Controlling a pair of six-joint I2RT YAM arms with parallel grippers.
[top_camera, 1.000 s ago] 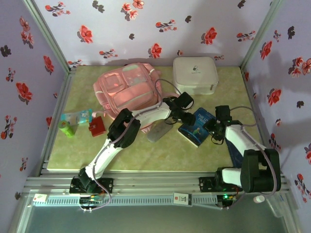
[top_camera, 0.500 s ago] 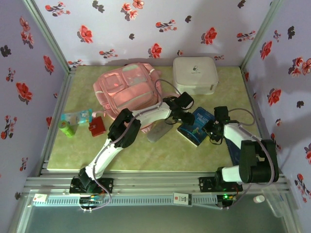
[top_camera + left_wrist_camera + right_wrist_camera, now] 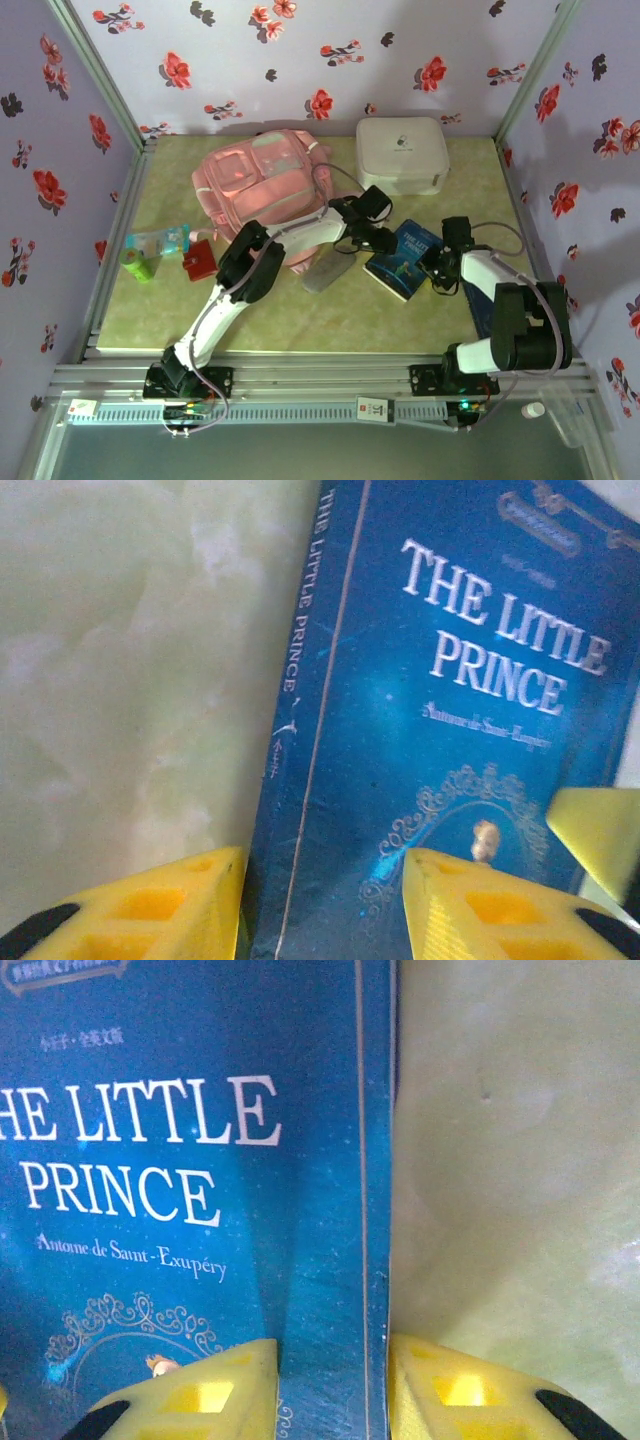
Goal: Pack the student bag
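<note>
The student bag (image 3: 262, 185), a pink backpack, lies at the back left of the table. A blue book, "The Little Prince" (image 3: 408, 258), lies right of centre. My left gripper (image 3: 378, 238) is at the book's left edge; in the left wrist view the book (image 3: 450, 730) has its spine side between the yellow fingers (image 3: 150, 910) of that gripper (image 3: 325, 910), one against the spine, one on the cover. My right gripper (image 3: 440, 268) is at the book's right edge; its gripper (image 3: 333, 1390) is shut on the book's (image 3: 180, 1160) edge, both pads touching.
A white rounded hard case (image 3: 402, 155) stands behind the book. A grey pouch (image 3: 325, 270) lies just left of the book. A red item (image 3: 198, 260), a green bottle (image 3: 137, 266) and a clear packet (image 3: 160, 240) lie at the left. Flowered walls enclose the table.
Both grippers have narrowed onto the book's opposite edges. The right arm's forearm has swung in toward the book; the left gripper has hardly moved.
</note>
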